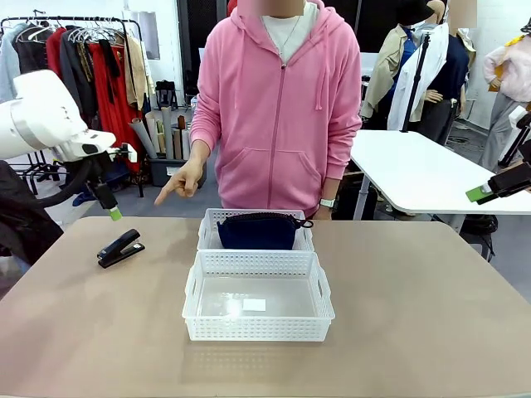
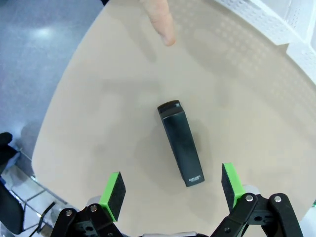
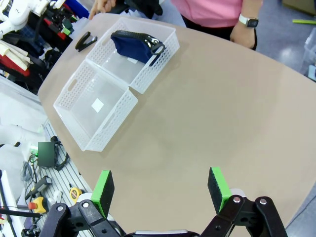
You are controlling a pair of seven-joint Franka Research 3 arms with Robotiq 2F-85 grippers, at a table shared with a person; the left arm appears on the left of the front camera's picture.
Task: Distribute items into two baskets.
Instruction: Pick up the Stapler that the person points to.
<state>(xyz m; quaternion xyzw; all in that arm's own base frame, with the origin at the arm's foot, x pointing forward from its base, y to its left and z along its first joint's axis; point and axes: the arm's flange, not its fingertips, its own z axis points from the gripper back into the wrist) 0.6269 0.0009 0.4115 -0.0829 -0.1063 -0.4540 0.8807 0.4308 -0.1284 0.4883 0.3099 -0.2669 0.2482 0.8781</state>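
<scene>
While the table [image 1: 415, 315] has plenty of bare top, my worries start with the two baskets. The near basket [image 1: 259, 332] sits empty and touches the far basket [image 1: 207, 225], which already holds the navy pouch [image 1: 257, 232]. If I carry the stapler [image 1: 120, 249] across too low, I judge it could clip a rim. A careless drop could land it beside the pouch instead of in the empty basket.

The person's hand [image 1: 184, 181] points down toward the stapler. A descent now risks brushing that finger.

The stapler lies on the table well left of the baskets. My left gripper [image 1: 114, 213] hovers above it with its jaws spread wide and nothing between them. In the left wrist view the body sits slightly skewed between the pads, so closing as I am may twist it or let it slip out.

My right gripper [image 3: 160, 190] hangs open and empty, high over the table's right side.
</scene>
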